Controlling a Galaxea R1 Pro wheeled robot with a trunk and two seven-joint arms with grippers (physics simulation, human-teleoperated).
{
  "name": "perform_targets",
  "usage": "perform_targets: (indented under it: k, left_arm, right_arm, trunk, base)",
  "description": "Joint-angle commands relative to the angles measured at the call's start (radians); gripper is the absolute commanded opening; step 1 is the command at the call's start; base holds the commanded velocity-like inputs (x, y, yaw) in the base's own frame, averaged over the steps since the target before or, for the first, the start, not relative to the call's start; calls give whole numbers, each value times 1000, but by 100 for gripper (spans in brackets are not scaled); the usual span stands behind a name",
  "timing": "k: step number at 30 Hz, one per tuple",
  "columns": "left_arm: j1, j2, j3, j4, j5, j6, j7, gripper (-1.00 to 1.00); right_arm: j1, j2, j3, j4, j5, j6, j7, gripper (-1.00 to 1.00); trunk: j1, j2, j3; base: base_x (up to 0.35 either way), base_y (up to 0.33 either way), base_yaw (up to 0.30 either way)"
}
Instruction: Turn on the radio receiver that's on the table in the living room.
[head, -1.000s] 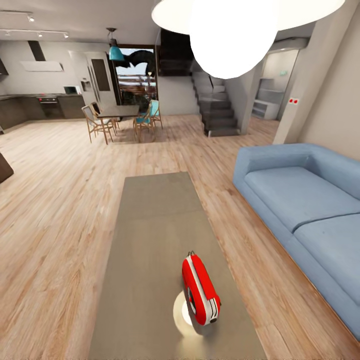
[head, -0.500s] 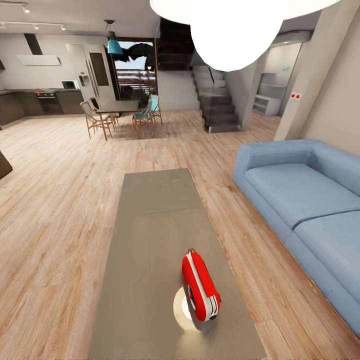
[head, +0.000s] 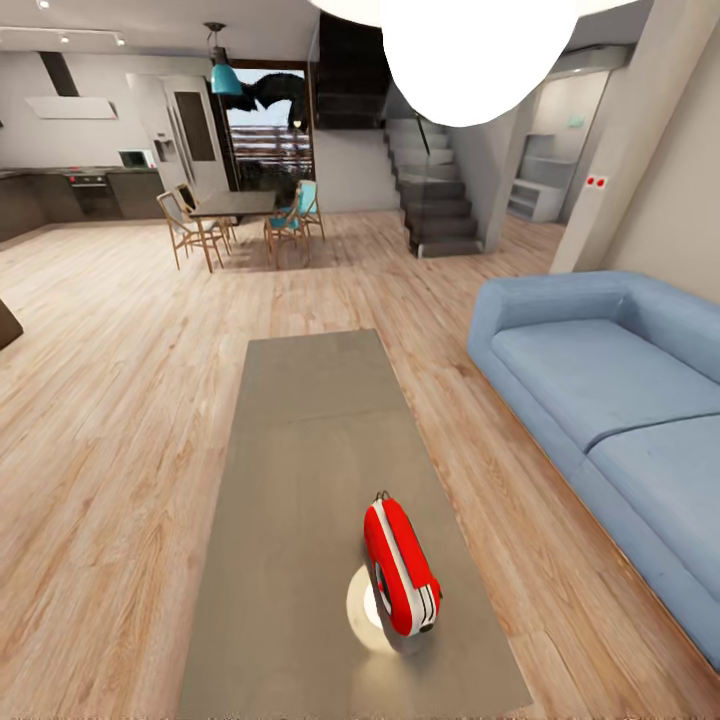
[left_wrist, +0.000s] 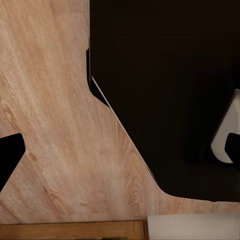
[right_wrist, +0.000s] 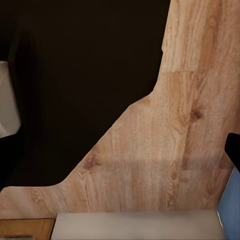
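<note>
Grippers: opening cannot be told | Radio receiver (head: 400, 569): red, white-edged, upright on edge, near end of table (head: 300, 470) | Sofa (head: 610, 400): blue, beside.

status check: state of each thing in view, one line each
radio: standing on edge on the table, untouched, wire handle at its far end
table: glossy top, bright lamp reflection beside the radio
sofa: nothing on its cushions
pendant lamp: lit, glowing white
dining chairs: upright around the dark table
</note>
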Motion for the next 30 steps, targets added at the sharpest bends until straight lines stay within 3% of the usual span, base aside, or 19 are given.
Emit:
perform_targets:
  k: [1,30]
  left_arm:
    - [0,0,0,0,0,0,0,100]
    - [0,0,0,0,0,0,0,100]
  right_arm:
    - [0,0,0,0,0,0,0,100]
    - [0,-1,-1,0,-1,0,4,100]
  trunk:
    - [0,0,-2]
    - [0,0,-41]
  base:
    - [0,0,0]
    - [0,0,0]
